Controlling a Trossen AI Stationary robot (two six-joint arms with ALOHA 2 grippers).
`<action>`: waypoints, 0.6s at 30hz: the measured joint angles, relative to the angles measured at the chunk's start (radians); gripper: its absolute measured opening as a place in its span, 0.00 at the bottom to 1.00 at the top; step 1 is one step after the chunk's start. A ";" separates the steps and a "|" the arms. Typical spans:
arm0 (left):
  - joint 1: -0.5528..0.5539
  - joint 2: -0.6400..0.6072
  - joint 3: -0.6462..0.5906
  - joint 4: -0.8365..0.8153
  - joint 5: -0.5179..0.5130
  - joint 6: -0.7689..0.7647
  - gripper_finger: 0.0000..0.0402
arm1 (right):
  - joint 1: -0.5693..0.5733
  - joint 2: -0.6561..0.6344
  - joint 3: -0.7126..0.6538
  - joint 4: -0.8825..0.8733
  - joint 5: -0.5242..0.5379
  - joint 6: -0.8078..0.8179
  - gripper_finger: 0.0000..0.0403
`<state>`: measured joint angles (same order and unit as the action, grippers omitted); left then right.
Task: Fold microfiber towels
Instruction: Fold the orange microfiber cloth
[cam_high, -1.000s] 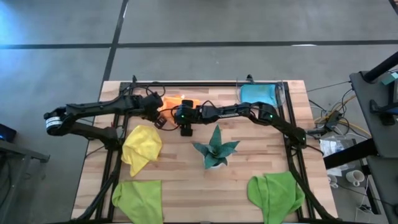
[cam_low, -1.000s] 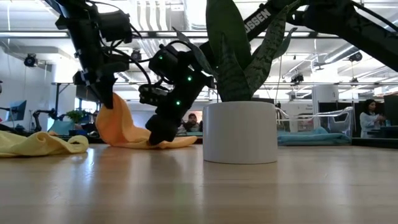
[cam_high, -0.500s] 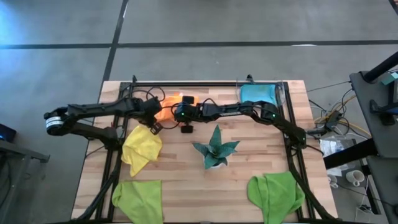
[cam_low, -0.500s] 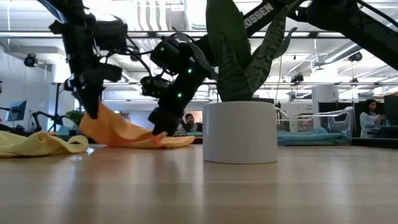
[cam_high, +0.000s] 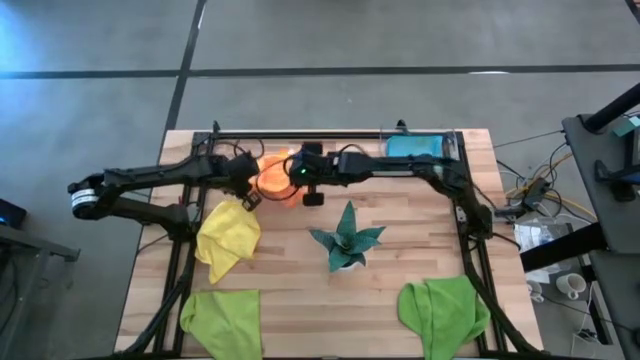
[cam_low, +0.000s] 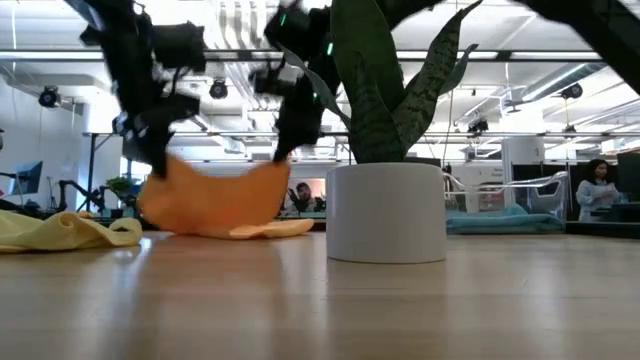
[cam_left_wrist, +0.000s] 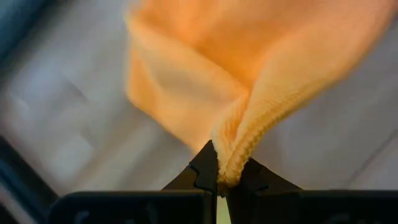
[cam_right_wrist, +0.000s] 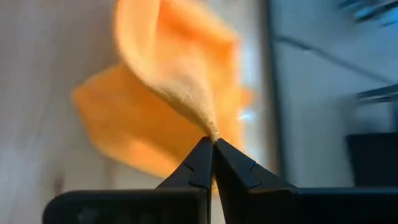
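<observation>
The orange towel (cam_high: 272, 180) hangs between my two grippers at the table's far middle, and its lower edge (cam_low: 262, 230) lies on the table. My left gripper (cam_high: 250, 188) is shut on its left end and my right gripper (cam_high: 297, 178) on its right end. A yellow towel (cam_high: 228, 236) lies crumpled left of centre. Two lime green towels (cam_high: 222, 320) (cam_high: 445, 312) lie at the near edge. A light blue towel (cam_high: 412, 148) lies at the far right. My left gripper pinches a bunched edge of the orange towel (cam_left_wrist: 229, 163) between its two fingers, coming steeply from above. The cloth hangs below the fingers (cam_low: 160, 175) in several layers. My right gripper pinches a corner of the towel (cam_right_wrist: 211, 135) between its fingertips, slanting down from the right. That end (cam_low: 280, 168) is lifted clear, and the cloth spreads between the two holds.
A potted plant with dark green leaves in a white pot (cam_low: 386, 212) stands in the table's middle (cam_high: 347, 240), near side of the orange towel. A black frame (cam_high: 300, 133) runs along the far edge and sides.
My right gripper has shut on the orange towel's right end and risen with it. That end has come off the table. The towel now hangs spread between both grippers, with its lower edge still on the wood.
</observation>
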<state>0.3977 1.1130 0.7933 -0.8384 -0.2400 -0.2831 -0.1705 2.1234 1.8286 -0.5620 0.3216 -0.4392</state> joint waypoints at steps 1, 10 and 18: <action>0.000 -0.008 0.032 -0.001 -0.023 0.014 0.00 | 0.000 -0.028 0.000 0.000 0.028 -0.010 0.02; 0.002 -0.032 0.299 -0.022 -0.067 0.191 0.00 | -0.014 -0.250 0.000 0.004 0.115 -0.152 0.02; 0.085 0.036 0.392 0.133 -0.161 0.343 0.00 | -0.170 -0.293 0.001 0.064 0.149 -0.217 0.02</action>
<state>0.4829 1.1494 1.1855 -0.7058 -0.4008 0.0603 -0.3401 1.8306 1.8294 -0.4984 0.4705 -0.6562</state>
